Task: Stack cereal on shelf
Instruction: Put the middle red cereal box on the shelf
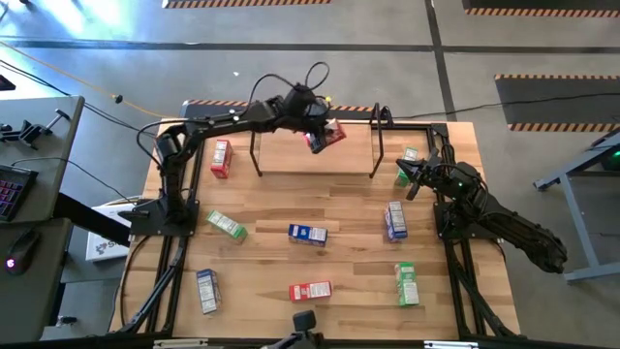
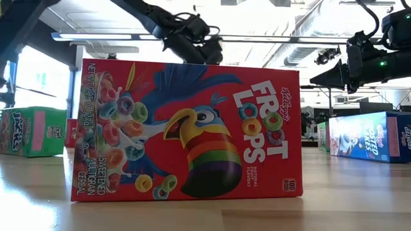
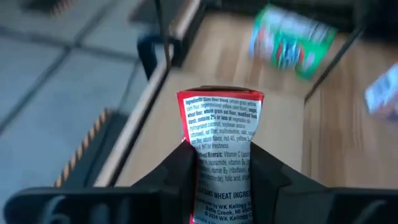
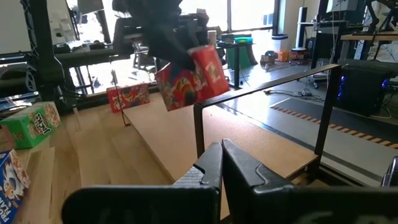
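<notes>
My left gripper (image 1: 317, 124) is shut on a red cereal box (image 1: 325, 137) and holds it in the air over the far middle of the shelf (image 1: 315, 160), a light-wood board with black hoop frames (image 1: 256, 147) at both ends. The right wrist view shows this box (image 4: 189, 78) tilted, well above the board (image 4: 205, 134). My right gripper (image 4: 222, 163) is shut on nothing and waits near the table's right edge (image 1: 411, 176). Several other cereal boxes lie on their long narrow sides on the table. My left gripper pinches the red box between its two fingers (image 3: 185, 169), one on each broad face, beside the white printed side panel (image 3: 219, 163). The fingers come slanting down from the table's left. The panel looks narrower between the fingers than at its free end. The box is lifted clear and tilted.
Loose boxes lie on the table: red (image 1: 221, 158), green (image 1: 225, 225), blue (image 1: 307, 234), blue (image 1: 394, 220), green (image 1: 407, 284), red (image 1: 310, 290), blue (image 1: 206, 290), and green (image 1: 408, 158) by my right gripper. A red box (image 2: 186, 128) stands close before the low camera.
</notes>
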Robot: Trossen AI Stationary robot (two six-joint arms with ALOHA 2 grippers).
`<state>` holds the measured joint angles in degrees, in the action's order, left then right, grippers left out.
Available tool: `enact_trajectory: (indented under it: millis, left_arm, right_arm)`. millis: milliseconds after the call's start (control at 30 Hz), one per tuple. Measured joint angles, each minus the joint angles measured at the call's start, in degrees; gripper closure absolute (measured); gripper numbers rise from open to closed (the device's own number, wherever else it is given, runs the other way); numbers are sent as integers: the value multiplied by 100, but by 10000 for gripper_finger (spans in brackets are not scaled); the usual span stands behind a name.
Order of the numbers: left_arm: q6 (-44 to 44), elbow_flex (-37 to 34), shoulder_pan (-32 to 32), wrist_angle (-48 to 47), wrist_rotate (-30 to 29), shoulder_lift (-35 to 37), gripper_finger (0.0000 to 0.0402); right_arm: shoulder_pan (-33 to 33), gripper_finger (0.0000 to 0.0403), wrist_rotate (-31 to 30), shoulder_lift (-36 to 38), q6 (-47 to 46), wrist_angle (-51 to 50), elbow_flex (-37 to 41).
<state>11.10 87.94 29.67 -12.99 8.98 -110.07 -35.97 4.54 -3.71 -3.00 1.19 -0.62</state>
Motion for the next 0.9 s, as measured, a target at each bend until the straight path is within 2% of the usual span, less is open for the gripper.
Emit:
enact_trajectory:
  millis: [233, 400, 633, 900]
  left_arm:
    - [6, -1781, 30, 2767, 505, 465, 318]
    - [-174, -2518, 163, 4246, 1122, 604, 318]
    - [-746, -2693, 355, 4941, 2186, 720, 318]
    - [-714, -2693, 372, 5326, 2587, 853, 318]
  right_arm:
    - [2, 403, 4, -4, 0, 0, 0]
    - [0, 403, 6, -6, 0, -2, 1]
    - [0, 403, 8, -6, 0, -2, 0]
    - [0, 403, 9, -6, 0, 0, 0]
